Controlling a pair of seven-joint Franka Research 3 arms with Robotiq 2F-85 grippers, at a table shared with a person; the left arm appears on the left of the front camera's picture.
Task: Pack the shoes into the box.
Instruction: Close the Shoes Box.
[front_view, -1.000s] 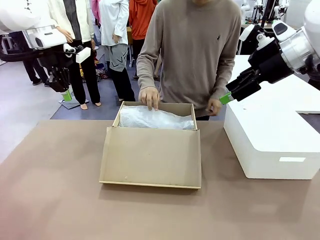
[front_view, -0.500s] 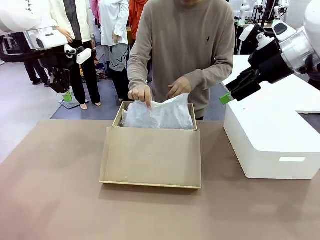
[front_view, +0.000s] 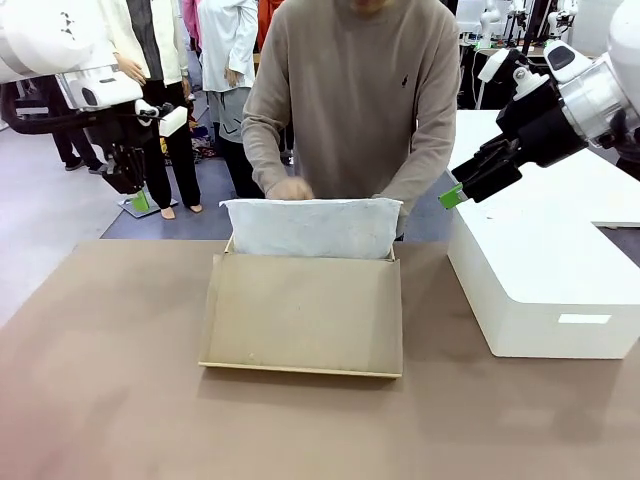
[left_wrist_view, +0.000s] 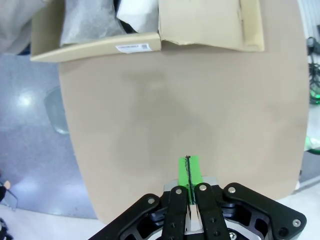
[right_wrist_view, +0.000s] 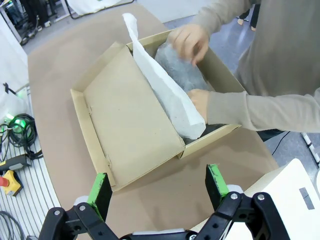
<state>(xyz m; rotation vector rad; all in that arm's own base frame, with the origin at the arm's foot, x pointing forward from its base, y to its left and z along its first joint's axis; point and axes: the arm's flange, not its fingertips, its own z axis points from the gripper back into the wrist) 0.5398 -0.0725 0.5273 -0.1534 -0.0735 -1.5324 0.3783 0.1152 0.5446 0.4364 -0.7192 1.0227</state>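
1. Box (front_view: 300, 315) sits open at the middle of the front view, against the table's (front_view: 100, 380) far edge. Its lid flap (right_wrist_view: 132, 125) lies folded out flat toward the camera.
2. Left gripper (front_view: 138, 200) hangs high in the upper left of the front view, well apart from the box. Its green pads are pressed together with nothing between them.
3. Right gripper (front_view: 452, 196) hangs in the upper right of the front view, above the white box (front_view: 540, 290). Its jaws are spread wide and hold nothing. In its wrist view the two fingers stand either side of the lid flap's nearest corner.
4. A person stands at the far side with both hands in the box. The upper hand (right_wrist_view: 189, 42) rests on a grey crinkled bundle (right_wrist_view: 175, 67). The lower hand (right_wrist_view: 200, 102) touches a sheet of white tissue paper (front_view: 310, 228).
5. That sheet stands upright along the hinge side of the box and screens the inside from the front camera. What the grey bundle wraps cannot be told.
6. Bare tabletop lies left of the box and in front of the lid flap. On the right, a strip of table separates the box from the white box.
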